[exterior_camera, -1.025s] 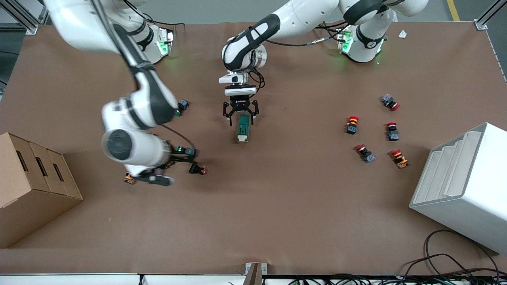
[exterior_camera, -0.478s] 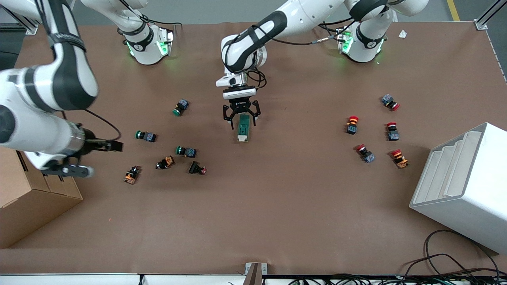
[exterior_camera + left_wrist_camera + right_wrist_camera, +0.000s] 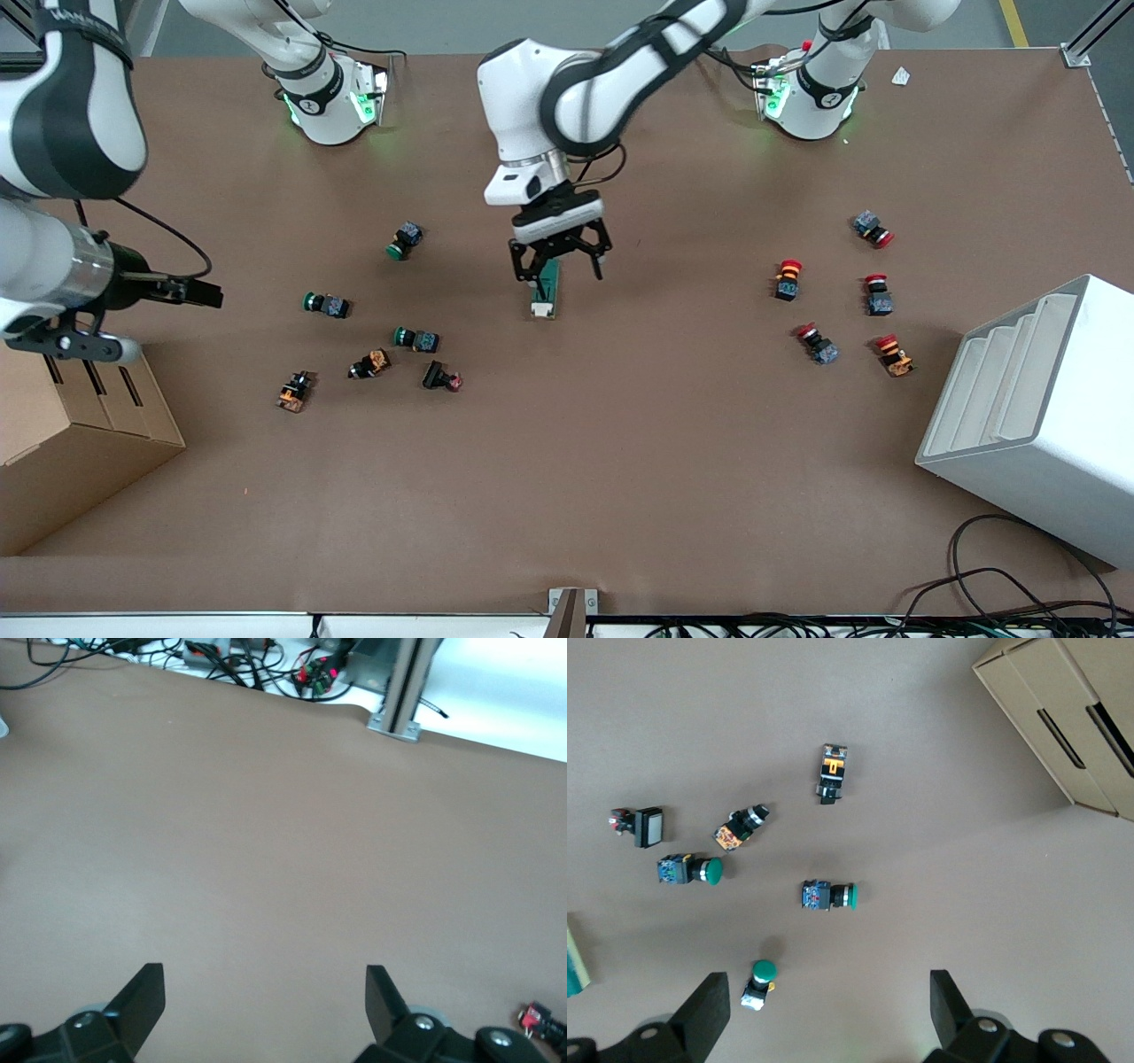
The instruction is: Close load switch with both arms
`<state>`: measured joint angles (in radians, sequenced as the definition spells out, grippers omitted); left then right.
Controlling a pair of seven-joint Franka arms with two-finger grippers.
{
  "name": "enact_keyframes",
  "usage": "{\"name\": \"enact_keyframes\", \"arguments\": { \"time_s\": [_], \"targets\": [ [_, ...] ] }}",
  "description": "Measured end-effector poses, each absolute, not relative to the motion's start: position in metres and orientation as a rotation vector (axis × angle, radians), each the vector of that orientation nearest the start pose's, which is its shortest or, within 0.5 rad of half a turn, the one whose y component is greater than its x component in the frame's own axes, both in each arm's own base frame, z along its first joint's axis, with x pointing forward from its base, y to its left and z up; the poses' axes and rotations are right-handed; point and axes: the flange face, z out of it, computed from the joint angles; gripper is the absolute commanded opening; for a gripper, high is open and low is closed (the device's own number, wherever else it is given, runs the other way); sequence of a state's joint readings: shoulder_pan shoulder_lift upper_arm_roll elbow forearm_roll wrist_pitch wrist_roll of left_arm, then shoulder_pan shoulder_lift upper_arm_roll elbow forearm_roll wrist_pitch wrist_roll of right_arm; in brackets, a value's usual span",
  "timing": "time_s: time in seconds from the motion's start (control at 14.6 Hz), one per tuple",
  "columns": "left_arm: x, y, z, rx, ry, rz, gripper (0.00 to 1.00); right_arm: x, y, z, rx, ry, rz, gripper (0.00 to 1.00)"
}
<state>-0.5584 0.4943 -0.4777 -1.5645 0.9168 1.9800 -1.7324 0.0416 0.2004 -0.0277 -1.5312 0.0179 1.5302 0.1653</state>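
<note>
A brown tabletop [image 3: 620, 461] is seen from a high camera facing two white robot arms. The load switch [image 3: 545, 288], a dark-green block with a white end piece, lies flat near the middle of the tabletop, its white end pointing toward the front camera.

The left tool [image 3: 560, 259] is high above the tabletop and, in the front view, hides the end of the load switch farthest from the front camera. Its two black fingers [image 3: 142, 997] are spread wide apart and grip nothing. The fingertips are well clear of the switch.

The right tool [image 3: 205, 293] is up in the air at the right arm's end of the tabletop, beside the cardboard box [image 3: 62, 443]. Its fingers [image 3: 704, 1010] are also spread wide and empty, and its wrist camera looks down on the push buttons.

A cluster of green-capped and orange push buttons [image 3: 372, 341] lies scattered toward the right arm's end. Five red-capped push buttons [image 3: 837, 292] lie toward the left arm's end, near a white stepped bin [image 3: 1036, 416].
</note>
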Motion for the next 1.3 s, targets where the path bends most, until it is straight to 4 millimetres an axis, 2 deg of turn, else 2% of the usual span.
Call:
{"name": "enact_keyframes", "arguments": {
  "time_s": [0.14, 0.34, 0.48, 0.61, 0.75, 0.96, 1.16, 1.3],
  "targets": [
    [0.475, -0.495, 0.445, -2.887, -0.523, -0.790, 1.00, 0.595, 0.005, 0.538, -3.116, 0.215, 0.293, 1.00],
    [0.533, -0.411, 0.511, -2.964, -0.471, -0.649, 1.00, 0.587, 0.001, 0.555, -3.115, 0.183, 0.257, 1.00],
    [0.561, -0.353, 0.539, -3.004, -0.394, -0.584, 1.00, 0.582, -0.003, 0.565, -3.114, 0.153, 0.246, 1.00],
    [0.583, -0.300, 0.556, -3.032, -0.297, -0.539, 1.00, 0.576, -0.015, 0.573, -3.111, 0.125, 0.244, 1.00],
    [0.593, -0.262, 0.565, -3.030, -0.192, -0.481, 1.00, 0.573, -0.023, 0.577, -3.108, 0.122, 0.242, 1.00],
    [0.587, -0.217, 0.589, -3.092, -0.144, -0.337, 1.00, 0.573, -0.023, 0.588, -3.111, 0.119, 0.209, 1.00],
    [0.572, -0.144, 0.626, -3.118, -0.007, -0.219, 1.00, 0.574, -0.022, 0.604, -3.114, 0.114, 0.159, 1.00],
    [0.558, -0.099, 0.645, -3.105, 0.070, -0.156, 1.00, 0.574, -0.023, 0.604, -3.114, 0.115, 0.162, 1.00]
  ]
}}
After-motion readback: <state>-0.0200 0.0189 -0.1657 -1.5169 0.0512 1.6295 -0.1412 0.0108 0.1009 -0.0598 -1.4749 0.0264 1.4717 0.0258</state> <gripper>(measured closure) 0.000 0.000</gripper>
